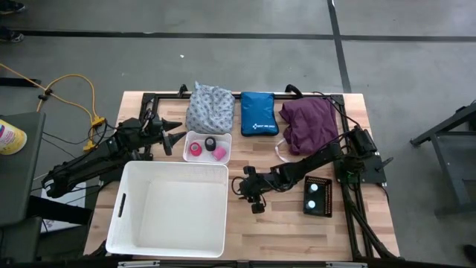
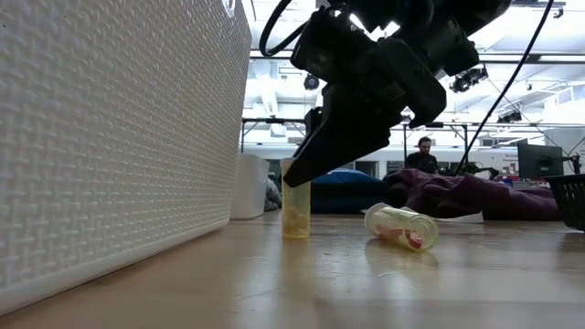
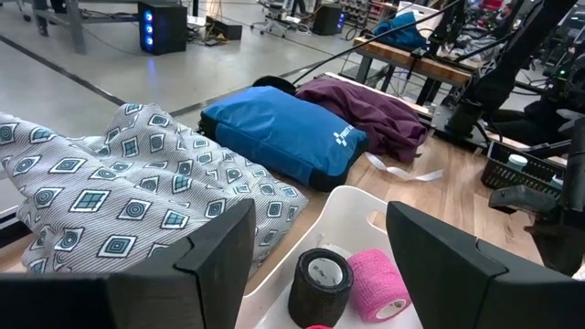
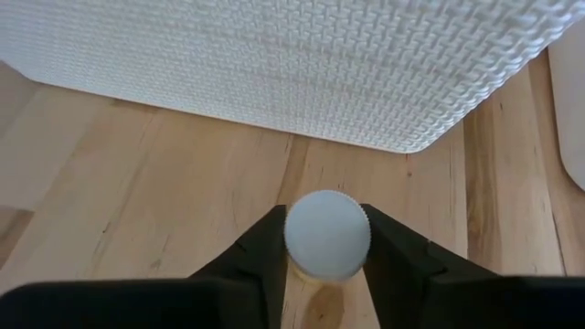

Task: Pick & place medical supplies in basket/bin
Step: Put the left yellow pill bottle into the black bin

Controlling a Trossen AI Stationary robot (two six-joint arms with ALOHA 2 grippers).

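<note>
The right tool (image 4: 324, 274) slants down over an upright vial (image 2: 295, 210), its fingers pinching the white cap from both sides. The vial stands on the table (image 1: 282, 231), long axis vertical, just beside the white bin (image 1: 171, 212), so the right arm is the nearer one. The low view alone shows a second vial (image 2: 402, 227) lying on its side nearby. The left tool (image 1: 172, 138), fingers spread, waits near the tape rolls (image 3: 347, 285).

Two dark, jointed arms; black cables looped along links; matte black, flat wedge-shaped fingers (image 3: 215, 256); blocky black wrist housings.
</note>
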